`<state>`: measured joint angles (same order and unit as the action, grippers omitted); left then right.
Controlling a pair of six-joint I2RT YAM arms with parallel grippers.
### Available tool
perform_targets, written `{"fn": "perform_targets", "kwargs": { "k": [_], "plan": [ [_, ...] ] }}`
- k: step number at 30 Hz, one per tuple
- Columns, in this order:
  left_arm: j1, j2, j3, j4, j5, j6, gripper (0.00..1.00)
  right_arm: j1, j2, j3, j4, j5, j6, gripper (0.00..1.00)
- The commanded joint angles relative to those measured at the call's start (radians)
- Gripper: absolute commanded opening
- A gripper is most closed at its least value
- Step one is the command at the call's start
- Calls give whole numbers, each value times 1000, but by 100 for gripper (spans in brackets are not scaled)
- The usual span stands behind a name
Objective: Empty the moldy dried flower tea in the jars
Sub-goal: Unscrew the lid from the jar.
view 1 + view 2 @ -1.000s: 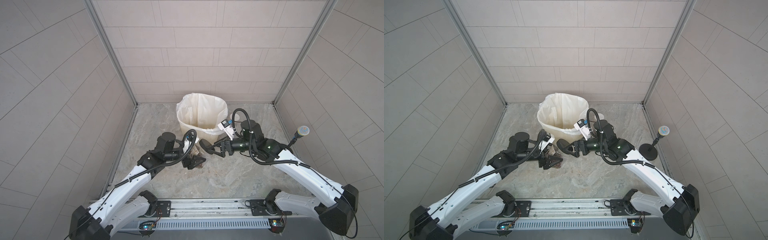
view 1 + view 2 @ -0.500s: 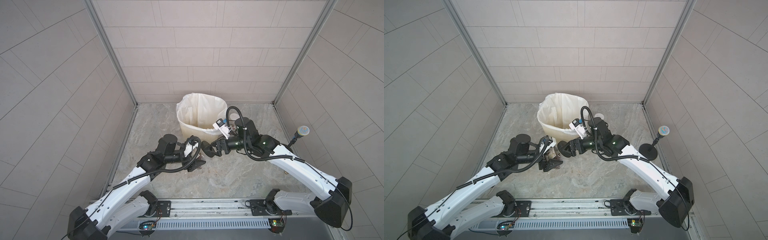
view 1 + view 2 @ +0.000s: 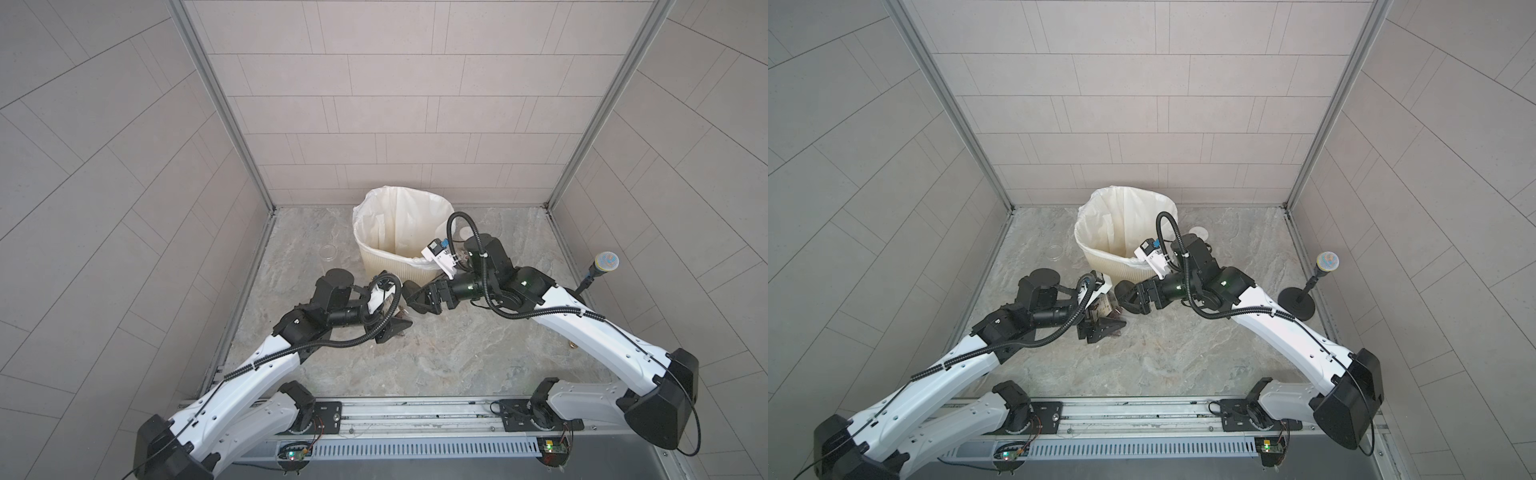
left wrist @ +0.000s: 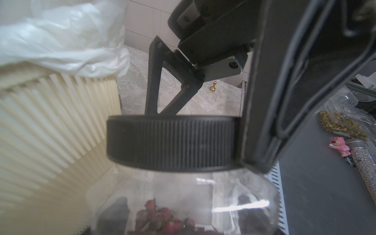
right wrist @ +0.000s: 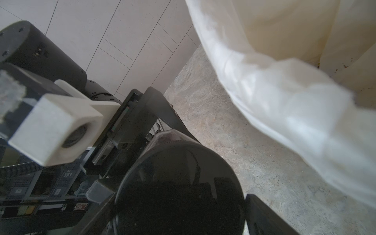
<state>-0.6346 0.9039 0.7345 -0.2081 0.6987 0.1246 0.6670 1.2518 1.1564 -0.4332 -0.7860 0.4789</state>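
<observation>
Lid-removal step now: the left end effector point(image 3: 392, 328) is clamping the black-lidded jar point(image 4: 183, 193) just beside the bin point(image 3: 386, 257), with the tea point(image 4: 162, 221) sitting inside. The right end effector point(image 3: 413, 299) is straddling the lid point(image 4: 173, 142), jaws apart. Next I'd expect squeezing, then twisting it off.

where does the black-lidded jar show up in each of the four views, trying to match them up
In a top view: the jar is small, just in front of the bin.
In a top view: same spot, partly hidden.
Left wrist: close up, black lid over the clear body, ribbed bin wall beside it.
Right wrist: close up, lid facing the camera.
Shared landmark: the cream bin with its white liner.
</observation>
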Motion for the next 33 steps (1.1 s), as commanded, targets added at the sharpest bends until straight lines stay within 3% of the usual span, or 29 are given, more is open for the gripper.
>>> {"fn": "perform_targets", "kwargs": {
  "k": [1, 6, 10, 14, 19, 26, 33],
  "plan": [
    [-6, -23, 34, 92, 56, 4, 70, -1, 22, 9, -8, -52, -25, 91],
    [-6, 0, 49, 111, 106, -23, 70, -5, 20, 16, -49, -129, -146, 74],
    [-4, 14, 57, 144, 159, -88, 70, -15, -1, 8, -77, -215, -322, 72],
    [-2, 56, 132, 32, 227, -78, 71, -15, -3, -5, -30, -269, -417, 71],
    [-2, 61, 148, 72, 331, -156, 71, -18, 6, -24, -43, -329, -614, 69],
    [0, 64, 172, -25, 362, -111, 71, -24, -21, -16, -82, -322, -876, 80],
    [4, 24, 135, -61, 202, 9, 71, -24, -40, 13, -142, -320, -852, 95]
  ]
}}
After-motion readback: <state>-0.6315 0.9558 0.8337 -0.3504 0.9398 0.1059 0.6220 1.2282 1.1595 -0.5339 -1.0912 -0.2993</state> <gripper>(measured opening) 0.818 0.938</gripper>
